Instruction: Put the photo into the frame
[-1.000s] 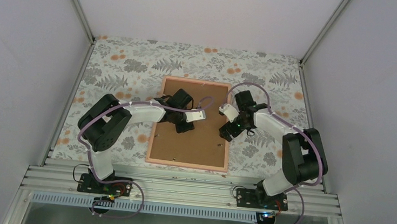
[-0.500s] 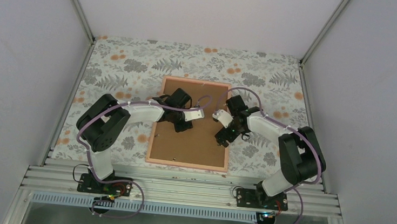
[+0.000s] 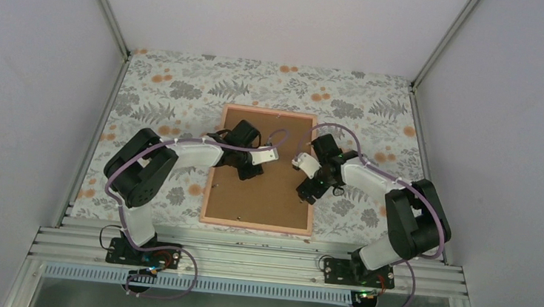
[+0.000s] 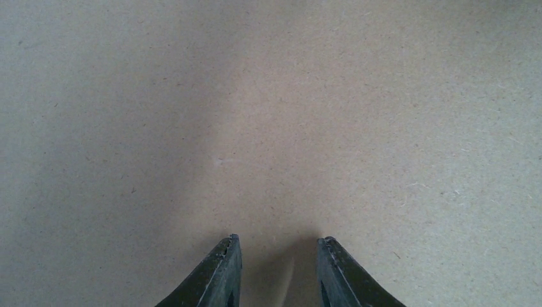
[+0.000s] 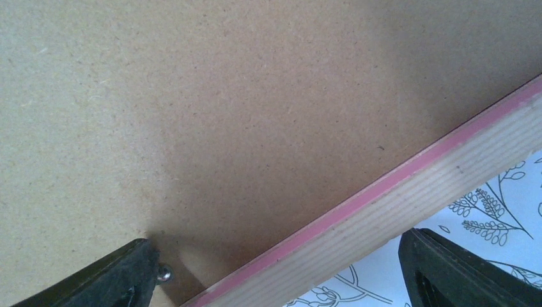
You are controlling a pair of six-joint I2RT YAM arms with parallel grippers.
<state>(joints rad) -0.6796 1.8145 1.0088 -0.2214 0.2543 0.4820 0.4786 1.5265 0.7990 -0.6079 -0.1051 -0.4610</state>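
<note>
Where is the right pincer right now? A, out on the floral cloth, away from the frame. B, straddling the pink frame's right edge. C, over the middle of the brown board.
B: the right pincer has one finger over the brown board, the other over the floral cloth, and the frame edge between them.

One frame, one brown board, two arms

Soft, even light throughout. A faint shadow pools on the brown fibreboard sheet beneath the black two-finger left gripper. Wrist views are slightly soft.
</note>
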